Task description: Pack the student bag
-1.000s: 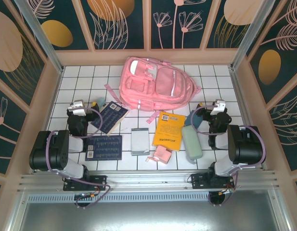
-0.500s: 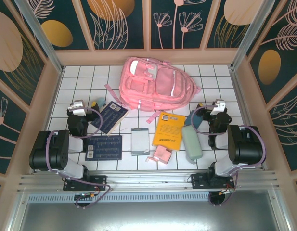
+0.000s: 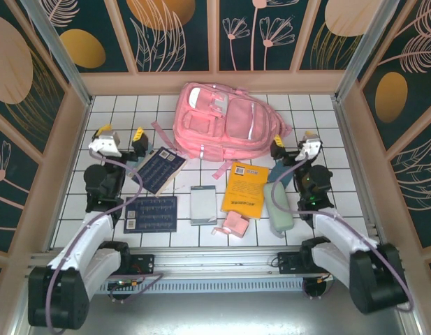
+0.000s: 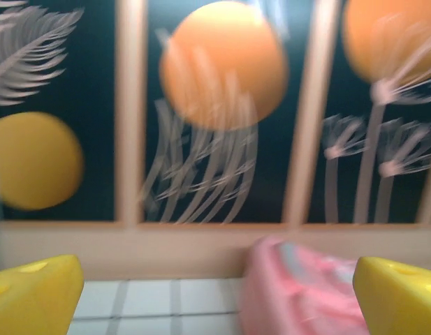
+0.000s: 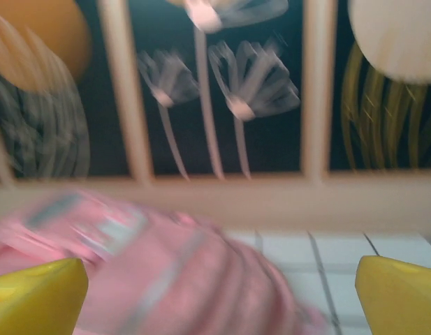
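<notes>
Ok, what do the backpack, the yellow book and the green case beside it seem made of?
Student bag: soft matte pink fabric, creased and slumped, with shiny silver-white strips, likely reflective. Yellow book: paper, smooth card-like cover with printed text and a white label. Green case: pale, rounded, soft-looking; fabric or silicone, cannot tell.

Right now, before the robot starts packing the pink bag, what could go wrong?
1. The student bag lies flat and no opening shows, so things might have nowhere to go in.
2. A loose strap lies near the open left hand and might snag it.
3. The yellow book, green pencil case and small pink pouch lie crowded together, so grabbing one could shove another.
</notes>
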Motion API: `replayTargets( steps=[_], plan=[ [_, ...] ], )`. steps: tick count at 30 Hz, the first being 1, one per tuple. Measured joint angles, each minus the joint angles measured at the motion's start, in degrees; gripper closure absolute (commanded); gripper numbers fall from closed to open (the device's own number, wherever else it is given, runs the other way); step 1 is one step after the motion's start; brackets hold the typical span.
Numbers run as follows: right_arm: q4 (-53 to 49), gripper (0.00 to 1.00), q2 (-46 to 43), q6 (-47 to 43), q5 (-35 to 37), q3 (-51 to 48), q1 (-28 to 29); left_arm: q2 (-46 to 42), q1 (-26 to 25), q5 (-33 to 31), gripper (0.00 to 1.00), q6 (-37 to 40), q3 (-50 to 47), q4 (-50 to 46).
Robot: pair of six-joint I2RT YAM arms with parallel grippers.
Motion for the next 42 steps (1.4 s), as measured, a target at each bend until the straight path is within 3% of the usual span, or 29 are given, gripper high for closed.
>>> replayTargets(
  steps=[3,6,9,12,17,22,25,30,35,42],
  plan=[
    [-6.6,0.01,-4.5,0.9,1.8,6.8,9.7,-0.7,-6.2,-0.5,0.01,-4.5,10.3,-11.9],
    [-19.2,0.01,-3.8,2.5,8.2,18.7,19.7,-0.1,-12.7,-1.1,0.01,-6.7,20.6,-25.4],
    [-33.5,0.01,0.0,5.7,11.1,33.7,22.9,1.9,-14.9,-3.7,0.01,-10.9,30.4,-38.6],
    [-43.2,0.01,3.3,11.2,11.5,44.6,18.7,4.7,-14.9,-6.1,0.01,-14.9,36.7,-47.1],
    [-54.8,0.01,8.2,20.9,6.5,50.3,5.5,7.1,-14.9,-3.8,0.01,-23.1,33.6,-49.2],
    [-58.6,0.01,16.7,28.2,0.6,50.1,5.6,19.8,-14.9,-0.3,0.01,-26.5,40.3,-53.6],
    [-58.5,0.16,22.8,30.8,-4.7,50.1,4.9,23.0,-14.9,0.3,0.01,-27.3,41.1,-55.2],
    [-57.6,0.11,34.4,33.7,-9.9,50.2,-1.7,23.4,-14.9,1.1,0.08,-29.5,40.8,-55.7],
    [-59.6,0.26,46.4,33.6,-12.6,55.7,-6.2,25.3,-14.9,2.9,0.11,-31.2,39.0,-54.1],
    [-61.3,0.43,54.7,32.6,-19.4,59.7,-11.4,30.4,-14.9,6.2,0.13,-31.6,38.3,-52.7]
  ],
)
